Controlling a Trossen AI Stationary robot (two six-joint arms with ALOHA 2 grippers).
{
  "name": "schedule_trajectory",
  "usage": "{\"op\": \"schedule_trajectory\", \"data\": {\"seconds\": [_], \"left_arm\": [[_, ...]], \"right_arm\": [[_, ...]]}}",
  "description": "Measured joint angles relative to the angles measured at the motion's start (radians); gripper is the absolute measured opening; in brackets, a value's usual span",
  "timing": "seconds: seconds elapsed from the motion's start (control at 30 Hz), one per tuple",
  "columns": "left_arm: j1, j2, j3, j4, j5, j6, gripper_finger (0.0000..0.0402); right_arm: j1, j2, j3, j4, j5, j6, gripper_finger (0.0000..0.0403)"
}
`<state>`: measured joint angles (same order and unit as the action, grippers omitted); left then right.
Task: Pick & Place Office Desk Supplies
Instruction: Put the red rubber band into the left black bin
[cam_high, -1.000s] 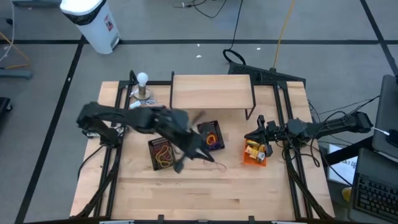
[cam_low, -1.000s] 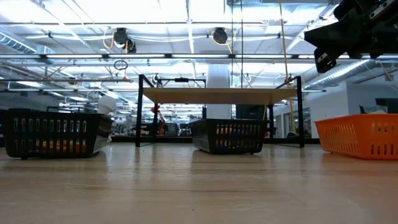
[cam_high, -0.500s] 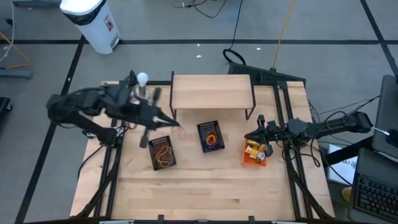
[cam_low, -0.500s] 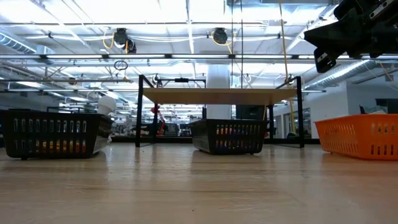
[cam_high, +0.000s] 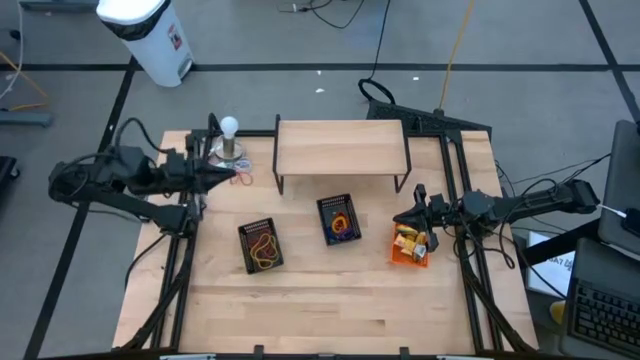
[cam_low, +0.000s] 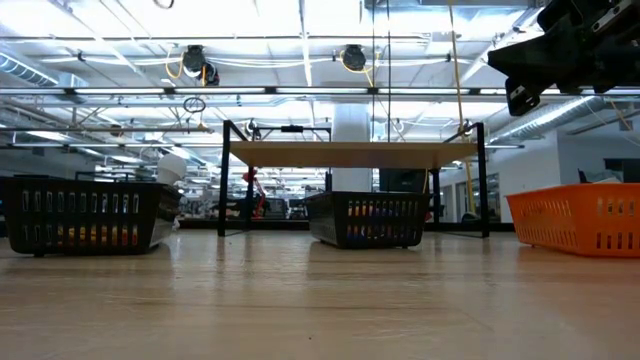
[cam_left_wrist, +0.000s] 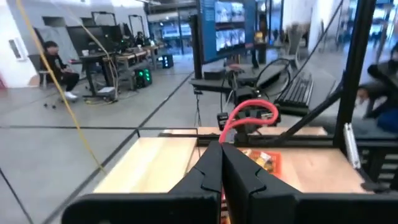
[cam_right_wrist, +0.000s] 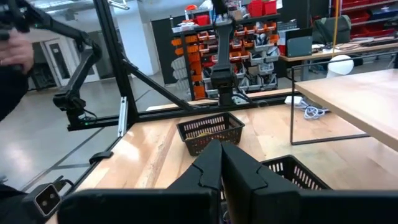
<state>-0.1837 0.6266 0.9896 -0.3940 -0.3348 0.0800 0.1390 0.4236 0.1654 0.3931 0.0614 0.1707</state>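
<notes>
My left gripper (cam_high: 232, 176) hovers level at the table's far left, just in front of the white ball-topped stand (cam_high: 229, 140), shut on a red elastic loop (cam_left_wrist: 252, 113). Two black baskets (cam_high: 260, 246) (cam_high: 340, 218) stand mid-table with coloured loops lying in them. An orange basket (cam_high: 410, 244) to their right holds yellow packets. My right gripper (cam_high: 418, 205) waits shut above the orange basket's far edge, touching nothing. My left gripper pinches the red loop's lower end (cam_left_wrist: 225, 137) between its two fingertips. The fingers lie level and point toward the table's right side. The rest of the loop sticks out and up beyond the tips, clear of the table.
A low wooden shelf on black legs (cam_high: 340, 148) stands at the far middle. Black frame rails (cam_high: 180, 250) run along both table sides. Bare wood lies along the near half of the table (cam_high: 330, 310). People sit at desks in the room beyond.
My left gripper has drawn back from above the two black baskets toward the table's far left corner, ending beside the ball-topped stand. It has tipped from slanting down to level. It has stayed shut, carrying the red loop along.
</notes>
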Motion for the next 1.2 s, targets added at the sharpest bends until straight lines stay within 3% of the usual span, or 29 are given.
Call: {"op": "schedule_trajectory", "data": {"seconds": [0.17, 0.3, 0.53, 0.7, 0.87, 1.2], "left_arm": [[0.0, -0.168, -0.211, 0.087, -0.027, -0.088, 0.0], [-0.001, -0.232, -0.342, 0.136, -0.034, -0.128, 0.0], [-0.006, -0.334, -0.61, 0.393, -0.032, -0.082, 0.0], [-0.006, -0.455, -0.71, 0.391, -0.031, -0.133, 0.0], [-0.012, -0.542, -0.797, 0.394, -0.023, -0.113, 0.0], [-0.023, -0.621, -0.941, 0.447, 0.045, -0.066, 0.0]], "right_arm": [[0.0, 0.003, 0.0, -0.002, 0.02, -0.033, 0.0], [0.0, 0.003, 0.0, -0.002, 0.019, -0.066, 0.0], [0.0, 0.003, -0.029, 0.017, 0.022, -0.13, 0.0], [0.0, 0.003, -0.081, 0.084, 0.03, -0.135, 0.0], [-0.001, 0.002, -0.093, 0.106, 0.102, -0.148, 0.0], [-0.002, 0.004, -0.096, 0.104, 0.096, -0.156, 0.0]]}}
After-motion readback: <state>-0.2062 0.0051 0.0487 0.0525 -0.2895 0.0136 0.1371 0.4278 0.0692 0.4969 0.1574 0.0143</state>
